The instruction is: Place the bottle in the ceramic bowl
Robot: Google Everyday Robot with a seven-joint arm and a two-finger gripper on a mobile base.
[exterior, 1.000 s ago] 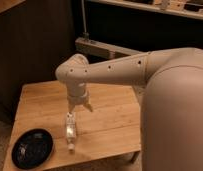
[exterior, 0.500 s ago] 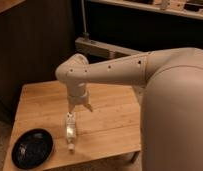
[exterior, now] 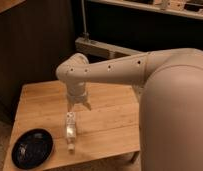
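**Robot Arm Hangs Over Bottle, Bowl Waits at Bench Corner**

The robot's bulky cream-coloured arm [exterior: 112,70] reaches in from the right across a pale wooden bench [exterior: 112,117], its wrist bent downward near the middle of the boards. At the bench's near left corner sits the shallow round glossy black ceramic bowl [exterior: 21,141], with nothing in it. The small slim whitish translucent plastic bottle [exterior: 70,129] is just right of the bowl and apart from it, running lengthwise toward the camera. It rests flat on the boards. The gripper [exterior: 78,107] hangs well above the bottle's far end, slightly to its right. It is spread part open.

The task appears to be at the pick-up stage. A clean grasp would likely call for centring the gripper over the bottle's body, closing across its narrow width, then lifting clear of the bowl's rim before moving left and setting the bottle down low inside.
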